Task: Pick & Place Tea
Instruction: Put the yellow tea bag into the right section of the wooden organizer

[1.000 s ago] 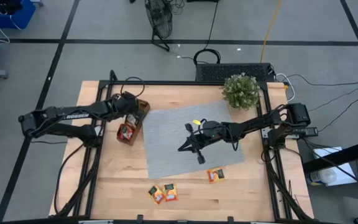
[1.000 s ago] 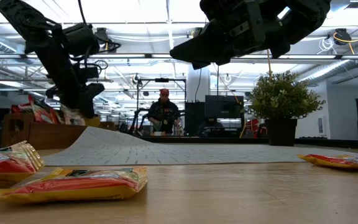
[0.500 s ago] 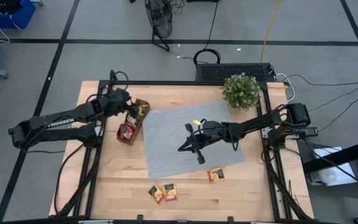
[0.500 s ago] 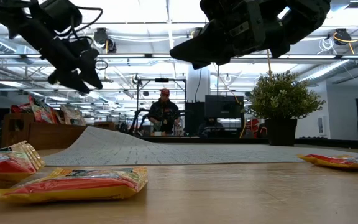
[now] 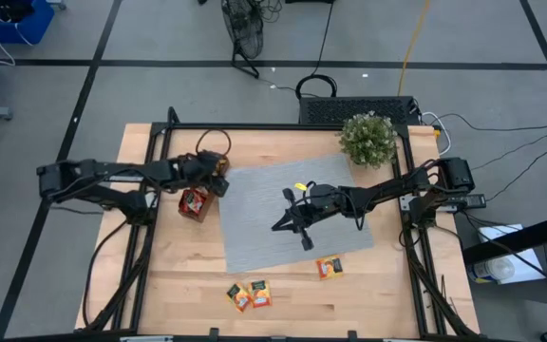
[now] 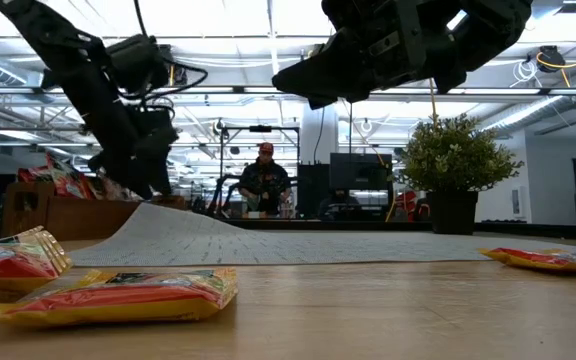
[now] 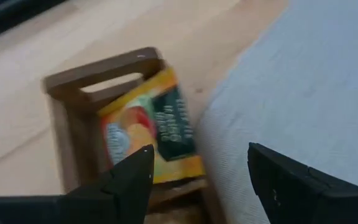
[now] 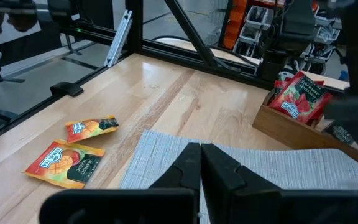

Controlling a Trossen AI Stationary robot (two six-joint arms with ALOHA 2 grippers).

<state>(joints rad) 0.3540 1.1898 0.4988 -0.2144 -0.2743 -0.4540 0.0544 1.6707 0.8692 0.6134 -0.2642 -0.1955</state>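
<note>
The wooden tray [image 7: 104, 65] stands left of the grey mat [image 5: 292, 214], its compartments holding tea sachets. An orange and yellow sachet [image 7: 151, 127] lies in one compartment. My left gripper [image 7: 197, 180] hangs open just above it, a finger on either side, touching nothing; the high view shows this gripper [image 5: 216, 180] over the tray's far end. My right gripper [image 5: 276, 227] hovers shut and empty above the mat. Three loose sachets lie flat on the table: two [image 5: 249, 295] near the front edge, one [image 5: 329, 267] beside the mat's near right corner.
A potted plant [image 5: 367, 139] stands at the mat's far right corner. The mat's left edge [image 6: 158, 215] rides up beside the tray [image 6: 63, 217]. A person [image 6: 265, 180] sits in the room beyond the table. Bare wood lies at the near left.
My left gripper rose from the tray and drew back toward the far left, then came down again over the tray's far end beside the mat. A sachet now shows in the compartment it had covered. My right gripper has kept still.
</note>
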